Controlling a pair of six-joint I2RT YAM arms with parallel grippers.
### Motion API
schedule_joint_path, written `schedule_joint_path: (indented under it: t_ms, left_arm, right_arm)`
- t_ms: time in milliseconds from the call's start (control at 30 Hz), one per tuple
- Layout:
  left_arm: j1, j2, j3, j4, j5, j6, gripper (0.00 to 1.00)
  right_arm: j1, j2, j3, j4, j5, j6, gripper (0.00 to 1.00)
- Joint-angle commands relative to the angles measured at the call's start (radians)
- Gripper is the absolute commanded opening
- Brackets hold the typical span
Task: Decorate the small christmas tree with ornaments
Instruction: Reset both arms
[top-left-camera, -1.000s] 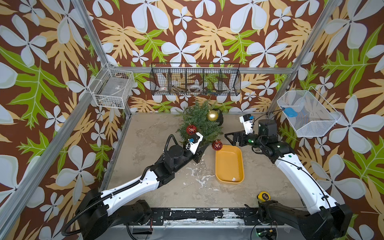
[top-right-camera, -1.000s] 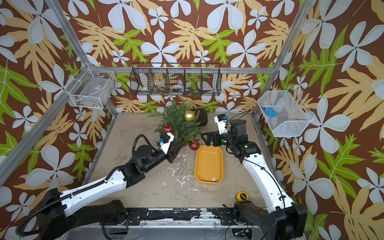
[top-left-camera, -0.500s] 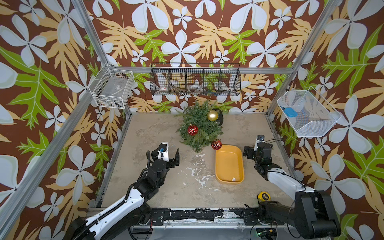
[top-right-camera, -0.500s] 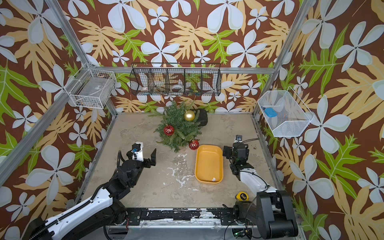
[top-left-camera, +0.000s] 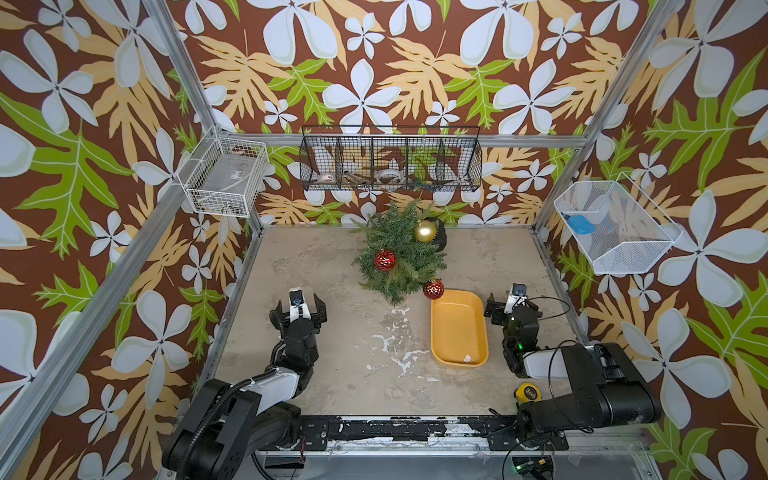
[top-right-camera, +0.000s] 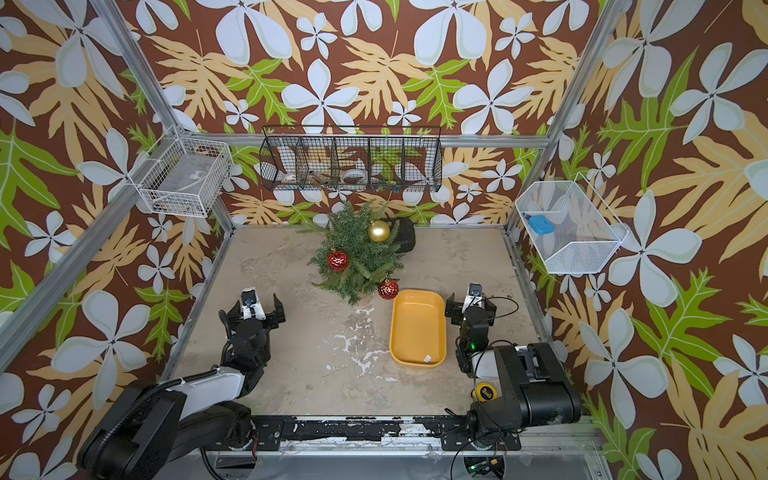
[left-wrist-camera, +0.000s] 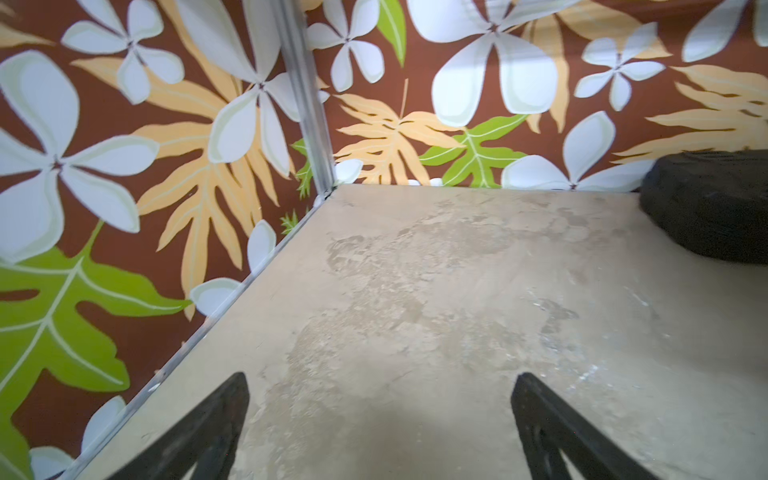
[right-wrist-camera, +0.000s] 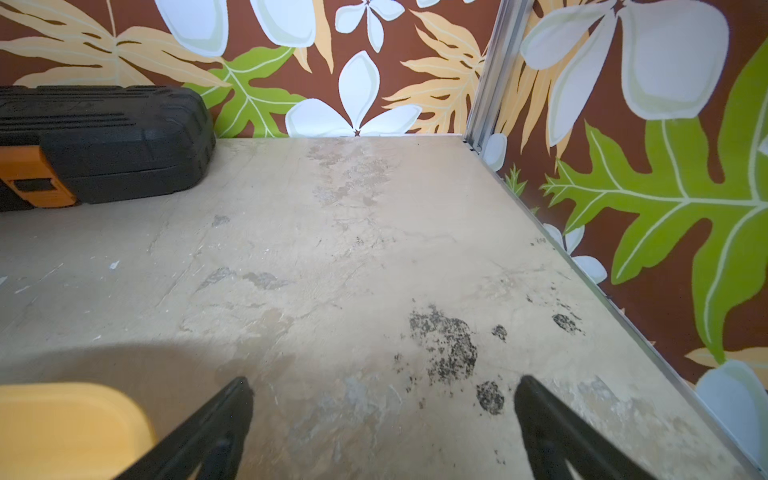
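Currently: small christmas tree (top-left-camera: 399, 257) at 12 o'clock of table (top-left-camera: 332, 374), near back wall. On branches: gold ornament (top-left-camera: 424, 231) at tree's 1 o'clock, red ornament (top-left-camera: 385, 260) at its 8 o'clock. At 5 o'clock fringe: second red ornament (top-left-camera: 433, 289), just beside far corner of yellow tray (top-left-camera: 459, 353). Well apart from tree: left gripper (top-left-camera: 298, 305) at its 8 o'clock, right gripper (top-left-camera: 513, 303) at its 4 o'clock, beside tray. Both sets of jaws released wide, grasping nothing.

tabletop (top-left-camera: 332, 257): looked matt, rough, mottled and scuffed
gold ornament (top-left-camera: 424, 231): was smooth, glossy
red ornaments (top-left-camera: 385, 260): were glittery, faceted
yellow tray (top-left-camera: 457, 328): looked like smooth plastic
tree (top-left-camera: 405, 268): had bristly needles
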Motion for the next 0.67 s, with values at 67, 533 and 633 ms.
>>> schedule_joint_path:
  t_ms: [67, 533, 633]
  left_arm:
    - [0.113, 0.095, -0.065, 0.339, 0.293, -0.062, 1.0]
    - [0.156, 0.246, 0.038, 0.271, 0.459, -0.046, 1.0]
    - [0.155, 0.246, 0.026, 0.302, 0.457, -0.047, 1.0]
  right_arm:
    - [-0.004, -0.004, -0.006, 0.115, -0.03, -0.016, 1.0]
    - [-0.004, 0.012, 0.003, 0.119, -0.032, -0.017, 1.0]
    - [-0.003, 0.003, -0.004, 0.121, -0.031, -0.017, 1.0]
